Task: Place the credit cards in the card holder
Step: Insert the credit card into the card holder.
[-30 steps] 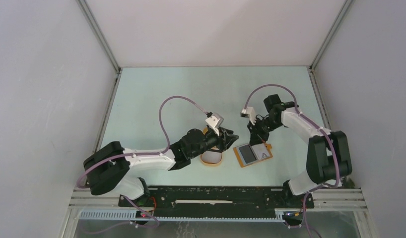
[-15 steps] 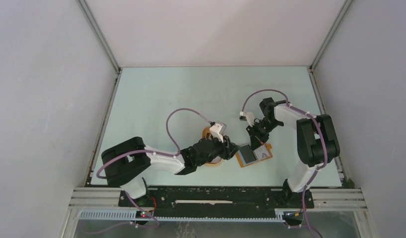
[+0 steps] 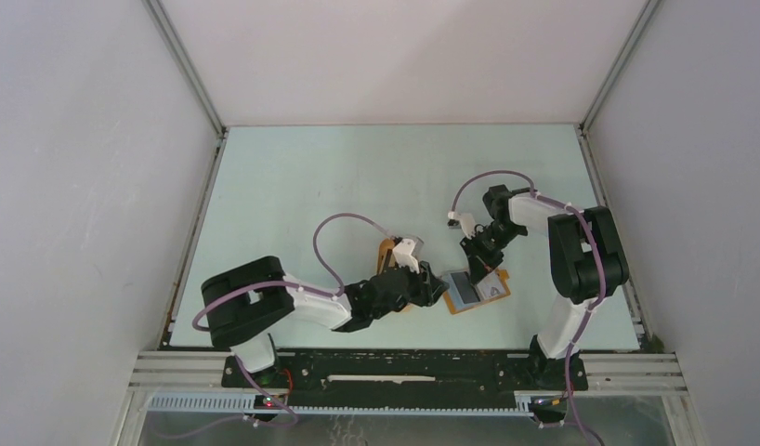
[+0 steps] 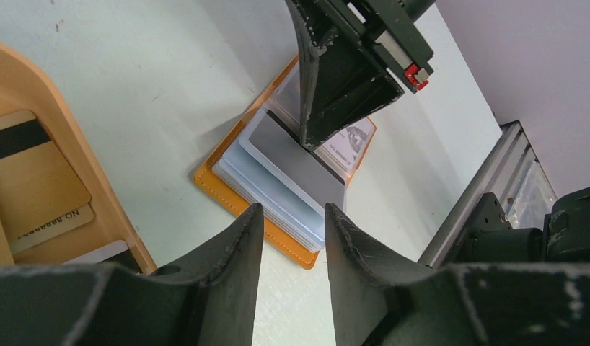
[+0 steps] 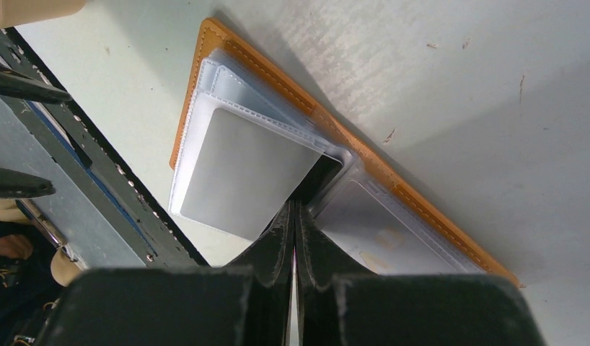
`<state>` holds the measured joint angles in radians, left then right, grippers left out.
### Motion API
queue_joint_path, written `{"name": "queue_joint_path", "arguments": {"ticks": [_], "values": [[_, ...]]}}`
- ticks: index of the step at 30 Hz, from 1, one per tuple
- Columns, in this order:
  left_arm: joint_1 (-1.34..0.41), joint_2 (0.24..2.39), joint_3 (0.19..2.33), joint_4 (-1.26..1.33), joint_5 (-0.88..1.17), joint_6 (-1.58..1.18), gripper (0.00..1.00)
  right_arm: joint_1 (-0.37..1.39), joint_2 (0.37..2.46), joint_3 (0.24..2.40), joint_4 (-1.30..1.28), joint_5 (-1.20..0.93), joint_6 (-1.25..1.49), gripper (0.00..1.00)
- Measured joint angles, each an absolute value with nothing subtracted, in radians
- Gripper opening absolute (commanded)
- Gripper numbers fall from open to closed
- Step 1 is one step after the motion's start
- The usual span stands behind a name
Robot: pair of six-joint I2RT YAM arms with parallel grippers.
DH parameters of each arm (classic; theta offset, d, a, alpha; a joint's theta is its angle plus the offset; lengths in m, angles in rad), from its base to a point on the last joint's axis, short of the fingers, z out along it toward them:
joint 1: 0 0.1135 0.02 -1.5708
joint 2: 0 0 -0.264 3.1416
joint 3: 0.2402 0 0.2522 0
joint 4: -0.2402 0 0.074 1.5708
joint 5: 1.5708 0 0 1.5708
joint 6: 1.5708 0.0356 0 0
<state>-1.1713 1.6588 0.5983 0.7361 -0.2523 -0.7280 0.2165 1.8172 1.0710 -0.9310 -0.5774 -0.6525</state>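
Observation:
The card holder [image 3: 451, 305] lies open on the table, orange-tan, with clear sleeves. A grey card [image 3: 462, 288] lies on top of its left half, and a printed card [image 5: 393, 234] sits in a sleeve on the right half. My right gripper [image 3: 477, 269] is shut, and its tips [image 5: 293, 207] press on the holder's centre fold next to the grey card [image 5: 241, 173]. My left gripper [image 4: 292, 213] is open and empty, low over the table just left of the holder [image 4: 227, 191]. More credit cards [image 4: 32, 180], one with a black stripe, lie in the orange tray [image 4: 54, 79].
The oval orange tray [image 3: 386, 249] is mostly hidden under my left arm, just left of the holder. The metal rail [image 3: 404, 367] runs along the near table edge, close in front of the holder. Grey walls stand on three sides.
My left gripper has moved down to the holder's left edge. My right gripper has come down onto the holder's fold.

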Motion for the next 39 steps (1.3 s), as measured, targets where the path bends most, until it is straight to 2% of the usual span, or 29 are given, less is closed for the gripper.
{"name": "queue_joint_path", "arguments": {"ticks": [6,10,20,39], "values": [[-1.172,1.689,0.61,0.734,-0.249,-0.787,0.43,0.22,1.821,1.076,-0.934,-0.567,-0.64,0.06],[-1.172,1.725,0.647,0.735,-0.231,-0.82,0.49,0.225,1.822,1.077,-0.934,-0.561,-0.636,0.06],[-1.17,1.817,0.7,0.728,-0.209,-0.91,0.55,0.231,1.822,1.086,-0.939,-0.552,-0.632,0.06],[-1.169,1.855,0.745,0.692,-0.208,-0.937,0.54,0.254,1.835,1.094,-0.944,-0.545,-0.622,0.06]]}}
